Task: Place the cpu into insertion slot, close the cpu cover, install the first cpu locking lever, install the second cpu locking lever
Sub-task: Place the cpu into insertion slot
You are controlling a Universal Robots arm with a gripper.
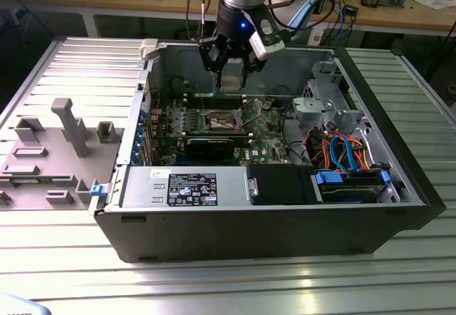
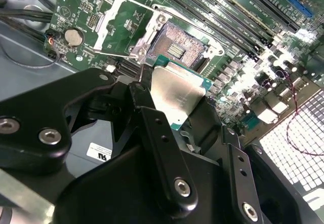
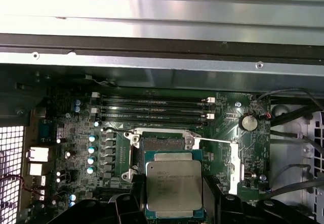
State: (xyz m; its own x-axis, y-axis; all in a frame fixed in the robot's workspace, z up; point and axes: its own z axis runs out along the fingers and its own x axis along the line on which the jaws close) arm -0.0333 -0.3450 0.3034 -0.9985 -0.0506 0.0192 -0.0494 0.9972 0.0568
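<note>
My gripper [image 1: 231,80] hangs inside the open computer case, above the green motherboard [image 1: 267,140], shut on the cpu [image 2: 177,95]. The cpu [image 3: 173,186] is a flat square chip with a dull metal top, held by two opposite edges between the black fingers [image 2: 147,107]. It hovers just short of the insertion slot [image 3: 162,144] and overlaps the slot's near edge in the first wrist view. The slot [image 2: 177,46] shows its dark pin field uncovered. The cpu cover [image 2: 121,24] is swung open to one side of the slot, framing bare board. I can pick out a locking lever.
A labelled silver power-supply box [image 1: 189,187] and a black block [image 1: 281,185] line the case's near side. A drive cage with blue and orange cables [image 1: 342,151] fills the exterior view's right. Memory slots [image 3: 152,110] and a coin battery [image 3: 248,121] flank the socket. A grey fixture [image 1: 64,126] stands outside.
</note>
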